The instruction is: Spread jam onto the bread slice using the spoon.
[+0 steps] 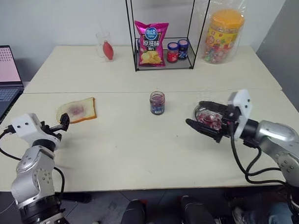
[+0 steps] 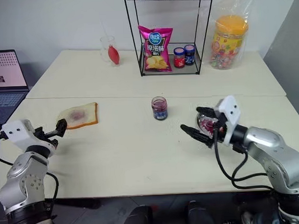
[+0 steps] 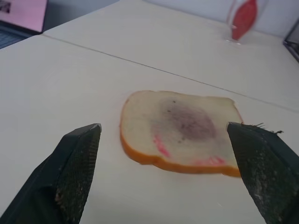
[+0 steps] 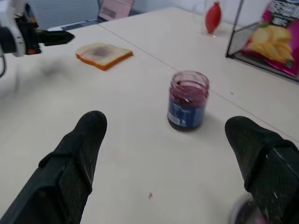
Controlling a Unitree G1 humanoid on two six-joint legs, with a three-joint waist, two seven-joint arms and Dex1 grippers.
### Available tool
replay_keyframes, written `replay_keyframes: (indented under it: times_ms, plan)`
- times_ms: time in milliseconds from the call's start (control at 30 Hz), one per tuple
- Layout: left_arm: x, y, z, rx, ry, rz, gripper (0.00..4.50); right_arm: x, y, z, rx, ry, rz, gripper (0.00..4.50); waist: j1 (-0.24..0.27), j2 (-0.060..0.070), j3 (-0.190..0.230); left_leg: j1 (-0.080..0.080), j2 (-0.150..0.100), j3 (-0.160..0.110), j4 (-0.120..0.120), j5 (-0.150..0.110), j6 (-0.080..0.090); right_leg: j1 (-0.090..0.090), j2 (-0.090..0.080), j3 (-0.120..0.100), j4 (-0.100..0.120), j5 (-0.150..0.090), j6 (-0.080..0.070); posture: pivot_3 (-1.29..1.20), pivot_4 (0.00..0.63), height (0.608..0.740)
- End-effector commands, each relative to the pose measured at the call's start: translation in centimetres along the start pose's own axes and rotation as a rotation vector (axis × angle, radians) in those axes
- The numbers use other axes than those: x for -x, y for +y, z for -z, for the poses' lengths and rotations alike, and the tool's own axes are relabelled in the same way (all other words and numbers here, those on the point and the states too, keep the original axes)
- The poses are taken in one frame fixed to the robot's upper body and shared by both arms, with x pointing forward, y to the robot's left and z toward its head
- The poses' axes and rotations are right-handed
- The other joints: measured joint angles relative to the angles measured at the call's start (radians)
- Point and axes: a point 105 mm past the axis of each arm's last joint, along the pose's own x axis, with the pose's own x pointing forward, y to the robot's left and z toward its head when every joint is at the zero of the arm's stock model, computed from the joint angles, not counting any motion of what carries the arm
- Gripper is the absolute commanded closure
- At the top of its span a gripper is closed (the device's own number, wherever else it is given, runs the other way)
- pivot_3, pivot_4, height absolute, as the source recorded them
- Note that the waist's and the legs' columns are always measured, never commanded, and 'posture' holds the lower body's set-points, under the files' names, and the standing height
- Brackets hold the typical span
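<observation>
The bread slice point(image 1: 76, 110) lies flat on the table's left side, with a purple smear of jam point(image 3: 187, 121) at its centre. My left gripper point(image 1: 61, 124) hovers open just in front of it, one finger toward each side, touching nothing. An open jar point(image 1: 157, 102) of dark jam stands mid-table. My right gripper point(image 1: 206, 121) is open and empty, to the right of the jar and over a round steel dish point(image 2: 203, 122) smeared with jam. The spoon is hidden.
A laptop point(image 1: 3, 73) sits at the far left edge. At the back stand a glass with a red object point(image 1: 106, 47), a wire rack point(image 1: 162, 42) with a chip bag and two small jars, and a bagged candy tub point(image 1: 224, 35). A jam speck point(image 4: 150, 195) marks the table.
</observation>
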Motion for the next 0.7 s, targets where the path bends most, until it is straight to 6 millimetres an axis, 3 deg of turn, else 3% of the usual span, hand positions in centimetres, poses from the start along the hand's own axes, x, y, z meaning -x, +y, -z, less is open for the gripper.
replay_keyframes:
  times_ms: [33,333,600,700]
  plan:
    - [-1.8,1.2,-0.8,0.049,0.005,-0.085,0.0,-1.6,0.5,-0.6,0.063,0.029,-0.057,0.03,0.0,-0.001,0.0,0.0,0.0,0.0,0.0,0.0,0.0,0.0,0.0,0.0,0.0,0.0,0.0,0.0,0.15,0.74]
    - [-5.0,-0.1,1.0,0.081,0.136,-0.127,0.0,-1.9,0.5,-0.8,0.092,0.042,-0.087,0.03,0.0,-0.002,0.0,-0.002,0.0,-0.001,-0.001,-0.001,-0.001,-0.001,-0.001,-0.001,-0.002,0.0,0.0,0.0,0.15,0.74]
    - [-6.0,-1.2,2.3,0.104,0.239,-0.144,0.0,-1.5,0.7,-1.0,0.104,0.054,-0.11,0.03,-0.001,-0.002,-0.001,-0.001,0.0,-0.001,-0.001,0.0,-0.001,-0.001,0.0,-0.001,0.0,0.0,0.001,0.0,0.15,0.74]
    - [-6.1,-1.0,2.5,0.124,0.257,-0.171,0.51,-1.3,0.4,-1.1,0.111,0.06,-0.107,0.0,-0.002,-0.002,0.0,-0.001,0.0,-0.001,-0.001,0.0,-0.001,-0.001,0.0,-0.001,0.0,0.0,0.001,0.0,0.15,0.74]
